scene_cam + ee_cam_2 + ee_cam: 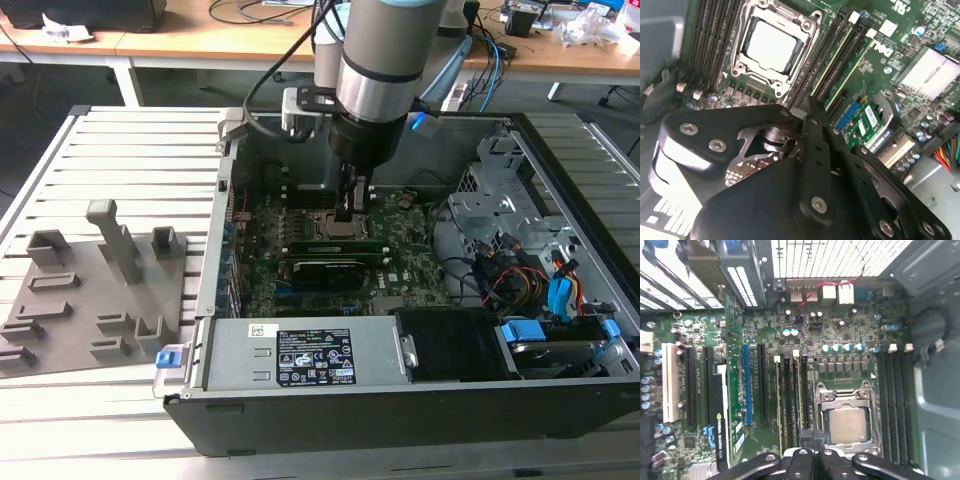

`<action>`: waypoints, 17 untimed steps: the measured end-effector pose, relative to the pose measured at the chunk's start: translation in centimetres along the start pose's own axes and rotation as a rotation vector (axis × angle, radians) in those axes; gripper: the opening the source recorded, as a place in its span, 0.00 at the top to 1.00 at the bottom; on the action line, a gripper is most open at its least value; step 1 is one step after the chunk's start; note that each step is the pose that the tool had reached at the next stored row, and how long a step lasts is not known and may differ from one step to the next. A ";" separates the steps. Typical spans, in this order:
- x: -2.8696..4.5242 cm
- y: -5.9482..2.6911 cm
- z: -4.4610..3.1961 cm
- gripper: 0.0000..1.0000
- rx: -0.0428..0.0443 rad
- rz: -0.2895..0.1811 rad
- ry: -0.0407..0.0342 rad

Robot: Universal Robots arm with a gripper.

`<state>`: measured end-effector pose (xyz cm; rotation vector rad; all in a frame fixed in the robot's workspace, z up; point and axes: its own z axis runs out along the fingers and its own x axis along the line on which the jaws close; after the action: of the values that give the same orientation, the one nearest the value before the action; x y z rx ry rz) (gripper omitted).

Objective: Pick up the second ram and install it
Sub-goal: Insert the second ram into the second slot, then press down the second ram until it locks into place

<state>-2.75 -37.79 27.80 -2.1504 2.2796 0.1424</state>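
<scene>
We see the arm reaching down into the open computer case (560, 210) on the slatted table (130, 150), its tool (352, 205) low over the motherboard (400, 260), just beside the processor socket (771, 46). In both wrist views the tool's black fingers (812, 132) sit drawn together above the memory slots (790, 400) next to the socket. They clamp nothing. A green ram stick (335, 245) stands seated in a slot in the exterior view; whether it is the second ram, we cannot tell. The grey slotted tray (95, 290) lies at the exterior view's left.
</scene>
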 end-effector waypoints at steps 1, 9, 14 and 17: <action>-0.01 0.01 -0.05 0.89 0.0001 0.000 -0.0003; -0.16 -3.98 0.89 0.89 -0.0014 0.001 0.0064; -0.12 -5.43 2.70 0.89 -0.0035 0.001 0.0066; -0.08 -5.78 3.59 0.89 -0.0040 0.001 0.0066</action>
<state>2.81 -37.79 23.86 -2.1552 2.2857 0.1402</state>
